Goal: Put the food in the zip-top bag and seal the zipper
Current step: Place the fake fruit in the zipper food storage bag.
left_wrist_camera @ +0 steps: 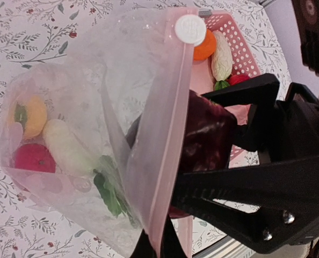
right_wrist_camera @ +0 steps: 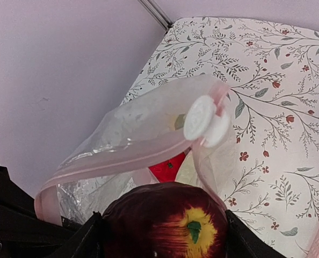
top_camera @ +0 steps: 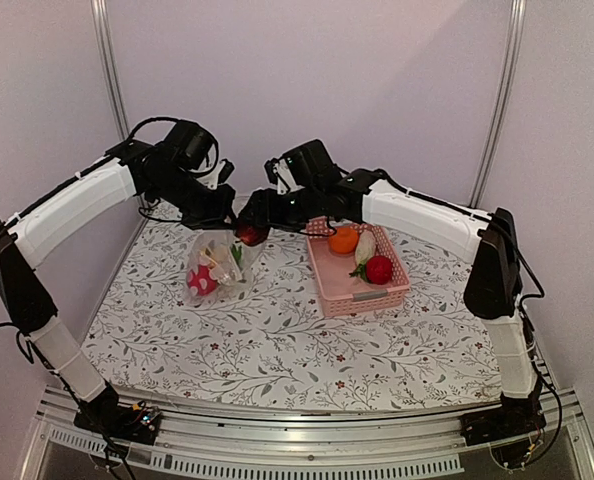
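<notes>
The top view looks down across the table (top_camera: 277, 340) from behind; both wrist views face the bag (left_wrist_camera: 84, 64) up close.

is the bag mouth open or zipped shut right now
Open. In the right wrist view the zipper of the zip-top bag bows apart into a loop, with a dark red fruit at the gap.

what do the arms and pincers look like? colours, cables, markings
Left arm and right arm match: white shells on long links, black joints and bases, black cables looped outside. Left pincer and right pincer are black, angular fingers. No readable markings.
</notes>
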